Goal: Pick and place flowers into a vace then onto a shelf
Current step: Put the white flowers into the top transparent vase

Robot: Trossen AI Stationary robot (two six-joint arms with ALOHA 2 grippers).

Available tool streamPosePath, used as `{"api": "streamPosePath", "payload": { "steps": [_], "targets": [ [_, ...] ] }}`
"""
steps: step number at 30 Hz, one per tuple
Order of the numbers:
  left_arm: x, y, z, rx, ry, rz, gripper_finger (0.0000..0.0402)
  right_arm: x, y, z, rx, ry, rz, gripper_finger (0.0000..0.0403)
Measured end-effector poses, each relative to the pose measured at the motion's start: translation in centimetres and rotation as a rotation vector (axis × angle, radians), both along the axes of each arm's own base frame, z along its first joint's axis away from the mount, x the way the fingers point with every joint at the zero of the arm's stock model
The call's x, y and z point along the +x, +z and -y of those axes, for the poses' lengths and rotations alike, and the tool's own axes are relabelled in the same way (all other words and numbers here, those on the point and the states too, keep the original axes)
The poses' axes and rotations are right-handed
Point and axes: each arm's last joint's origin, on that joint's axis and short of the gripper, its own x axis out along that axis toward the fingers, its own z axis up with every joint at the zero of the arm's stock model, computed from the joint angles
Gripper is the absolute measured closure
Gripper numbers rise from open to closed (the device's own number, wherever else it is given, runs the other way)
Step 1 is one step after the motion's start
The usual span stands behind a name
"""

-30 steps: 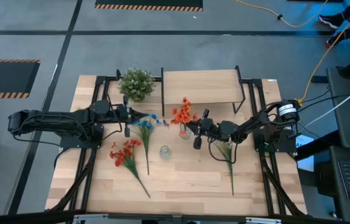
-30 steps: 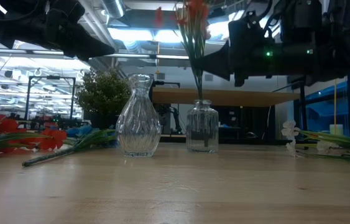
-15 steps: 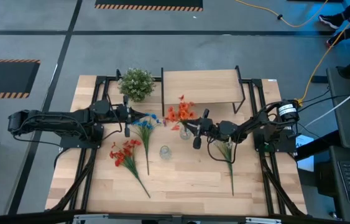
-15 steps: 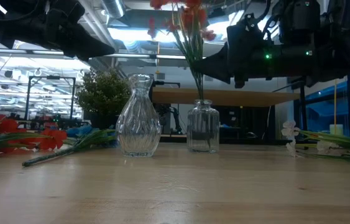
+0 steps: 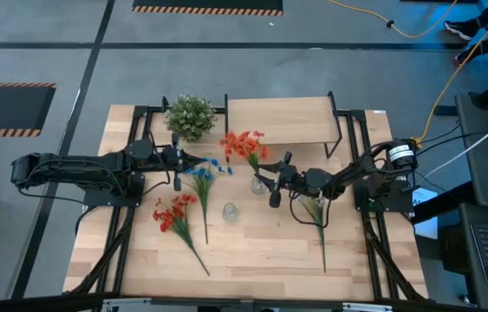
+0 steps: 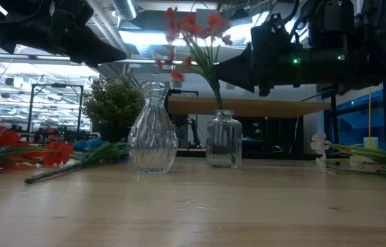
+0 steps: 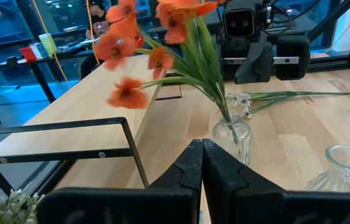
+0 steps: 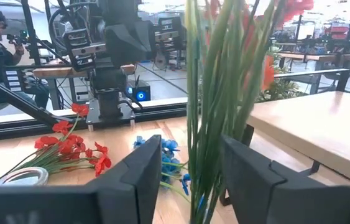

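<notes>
Light-wood plank tabletop (image 5: 252, 251) on a black metal frame, carrying a raised light-wood shelf on thin black legs (image 5: 278, 120) along its far edge, with a round bushy green-white potted plant (image 5: 191, 115) beside it, seemingly on the tabletop. Lying flat: blue spray (image 5: 200, 180), red-orange spray (image 5: 175, 214), pale white-green spray (image 5: 316, 213). Standing upright: ribbed clear glass vase (image 6: 153, 128) and small clear glass jar (image 6: 223, 140) holding a leaning red-orange spray (image 6: 191, 34).

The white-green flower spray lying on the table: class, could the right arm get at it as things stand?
Probably yes. The white-green spray lies flat, uncovered, just beside the right gripper, whose fingers stand open around the red-orange stems.
</notes>
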Motion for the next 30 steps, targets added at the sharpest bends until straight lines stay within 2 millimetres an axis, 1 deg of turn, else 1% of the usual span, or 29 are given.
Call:
{"api": "streamPosePath", "payload": {
  "steps": [6,10,14,19,23,30],
  "targets": [
    [0.0,0.0,0.0,0.0,0.0,-0.002,0.0398,-0.1,0.5,0.0,-0.006,0.0,0.003,0.0238],
    [0.0,0.0,0.0,-0.001,0.0,-0.004,0.0398,-0.4,0.8,0.0,0.011,0.003,-0.053,0.0238],
    [0.0,0.0,0.0,0.0,0.0,-0.004,0.0398,-1.0,2.0,-0.3,0.035,0.015,-0.068,0.0238],
    [0.0,-0.1,0.0,-0.001,0.0,-0.006,0.0398,-2.3,3.9,-0.8,0.042,0.037,-0.123,0.0238],
    [0.0,-0.1,0.0,-0.001,0.0,-0.006,0.0398,-3.6,5.3,-1.1,0.102,0.052,-0.15,0.0238],
    [0.0,-0.1,0.0,-0.001,0.0,-0.006,0.0398,-5.6,6.1,-2.1,0.184,0.047,-0.22,0.024]
  ]
}}
